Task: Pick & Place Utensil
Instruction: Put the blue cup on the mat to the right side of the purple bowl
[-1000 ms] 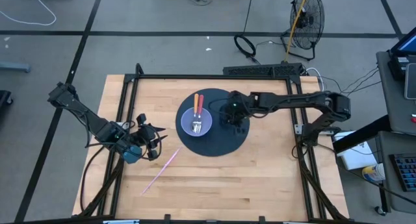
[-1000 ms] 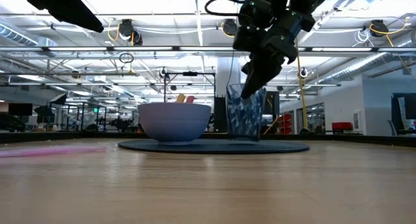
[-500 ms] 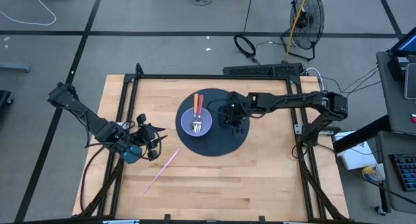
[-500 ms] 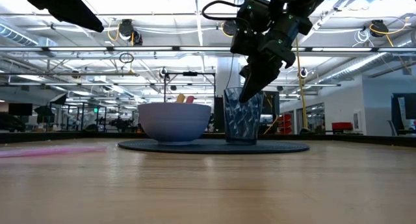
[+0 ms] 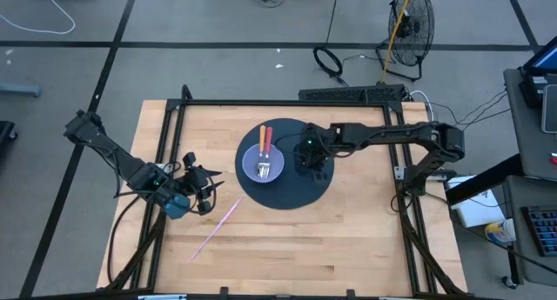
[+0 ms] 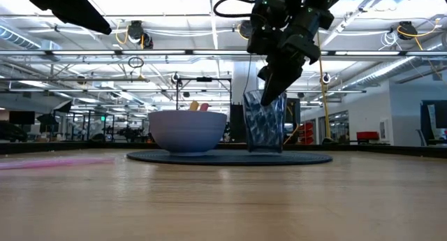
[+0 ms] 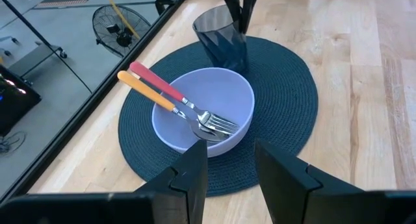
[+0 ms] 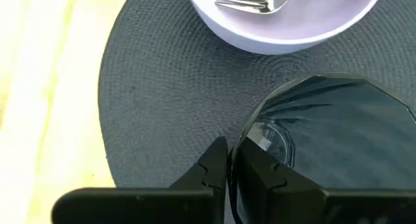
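The round dark mat (image 5: 287, 191) fills the table's (image 5: 348, 248) middle, crowded by a lavender bowl (image 5: 263, 165) holding two utensils and, just beside it, a dark tumbler (image 6: 264, 126) with the right hand (image 6: 269, 94) on its rim. Bare wood lies open all around the mat, broken only by a pink straw (image 5: 215, 229) near the left hand (image 5: 204, 196).

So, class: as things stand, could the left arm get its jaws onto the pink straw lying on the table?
Probably yes. The pink straw lies flat on bare wood just beside the left gripper, whose jaws are open, with nothing between them. The right gripper is busy holding the glass on the mat.
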Robot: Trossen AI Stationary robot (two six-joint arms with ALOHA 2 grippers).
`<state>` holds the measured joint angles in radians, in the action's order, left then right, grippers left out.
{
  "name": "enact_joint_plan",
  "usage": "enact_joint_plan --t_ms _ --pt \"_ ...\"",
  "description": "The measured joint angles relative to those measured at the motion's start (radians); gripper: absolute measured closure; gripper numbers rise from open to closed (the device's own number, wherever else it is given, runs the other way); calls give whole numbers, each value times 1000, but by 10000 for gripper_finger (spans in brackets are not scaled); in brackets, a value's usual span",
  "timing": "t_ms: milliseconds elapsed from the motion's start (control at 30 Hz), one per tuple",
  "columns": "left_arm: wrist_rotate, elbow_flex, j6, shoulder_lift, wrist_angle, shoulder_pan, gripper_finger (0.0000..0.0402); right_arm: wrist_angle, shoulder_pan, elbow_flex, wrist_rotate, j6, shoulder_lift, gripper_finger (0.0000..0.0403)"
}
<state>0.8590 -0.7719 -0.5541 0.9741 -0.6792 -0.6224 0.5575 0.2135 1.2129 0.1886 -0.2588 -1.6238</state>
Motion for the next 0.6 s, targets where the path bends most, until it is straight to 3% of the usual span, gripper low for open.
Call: enact_joint_plan --t_ms 600 --pt "-2 0 -5 1 0 0 268 -27 0 -34 -4 18 3 388"
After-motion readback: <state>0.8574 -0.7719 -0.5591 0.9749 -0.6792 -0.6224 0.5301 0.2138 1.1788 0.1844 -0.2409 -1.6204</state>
